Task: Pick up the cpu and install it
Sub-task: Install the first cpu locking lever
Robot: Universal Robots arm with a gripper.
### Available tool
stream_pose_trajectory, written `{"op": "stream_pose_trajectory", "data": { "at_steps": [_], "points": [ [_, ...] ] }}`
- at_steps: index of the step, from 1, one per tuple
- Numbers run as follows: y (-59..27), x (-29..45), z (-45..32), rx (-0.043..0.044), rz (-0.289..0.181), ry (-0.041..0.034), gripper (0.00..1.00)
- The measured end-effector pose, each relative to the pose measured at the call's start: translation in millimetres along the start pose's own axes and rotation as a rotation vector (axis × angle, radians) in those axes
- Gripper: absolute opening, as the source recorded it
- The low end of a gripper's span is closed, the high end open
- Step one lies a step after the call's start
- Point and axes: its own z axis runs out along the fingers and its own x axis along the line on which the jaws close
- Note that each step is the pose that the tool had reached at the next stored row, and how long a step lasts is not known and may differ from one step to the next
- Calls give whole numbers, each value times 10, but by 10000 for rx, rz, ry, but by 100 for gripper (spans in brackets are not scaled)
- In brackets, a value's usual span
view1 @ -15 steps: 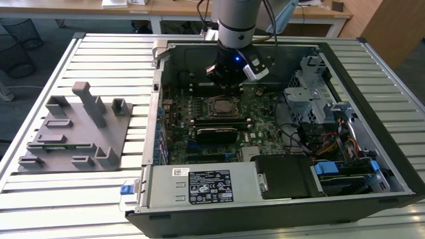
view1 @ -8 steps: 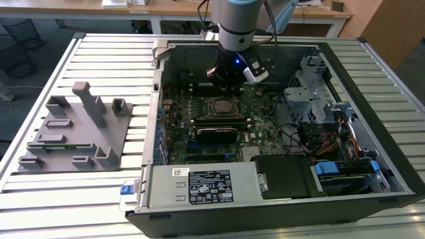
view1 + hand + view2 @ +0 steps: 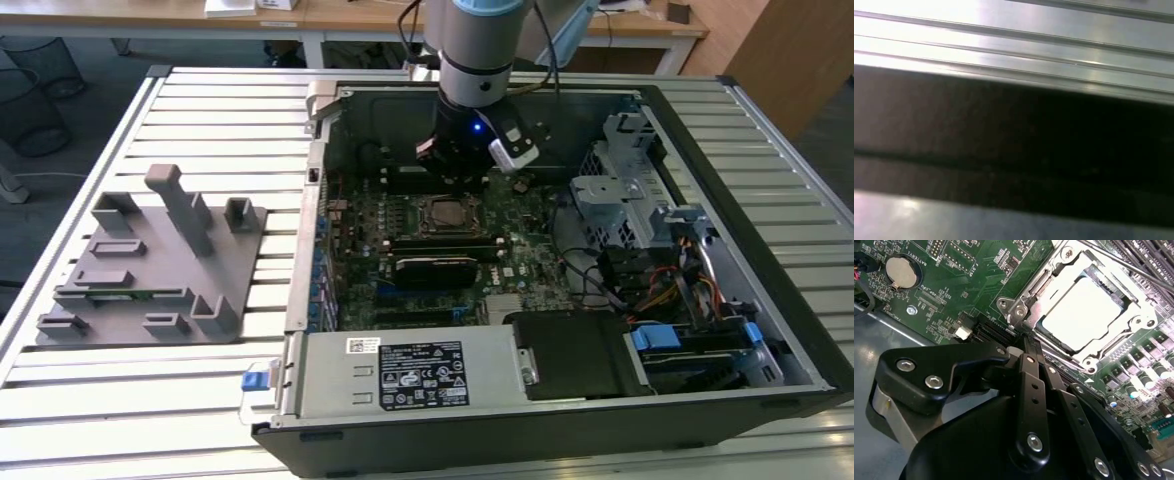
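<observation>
The pincer (image 3: pixel 1026 342) hangs inside the open computer case (image 3: pixel 787 340), its black fingers (image 3: pixel 1030 385) drawn together with nothing between them, tips just above the green motherboard (image 3: pixel 979 275). In the second wrist view the cpu (image 3: pixel 1081 312) lies at about two o'clock from the fingertips, seated in its metal socket frame (image 3: pixel 1019 307): a flat square with a pale silvery top, glaring bright. A coin battery (image 3: pixel 902 272) sits at ten o'clock. In the exterior view, a grey fixture tray (image 3: pixel 147 270) rests on the slatted surface (image 3: pixel 200 110) at nine o'clock from the case.
</observation>
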Motion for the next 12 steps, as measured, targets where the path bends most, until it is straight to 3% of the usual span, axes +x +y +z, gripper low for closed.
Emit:
{"op": "stream_pose_trajectory", "data": {
  "at_steps": [10, 12],
  "points": [
    [4, -1, -53, 8, 0, -2, 11],
    [4, -1, -53, 46, 0, 4, 11]
  ]
}}
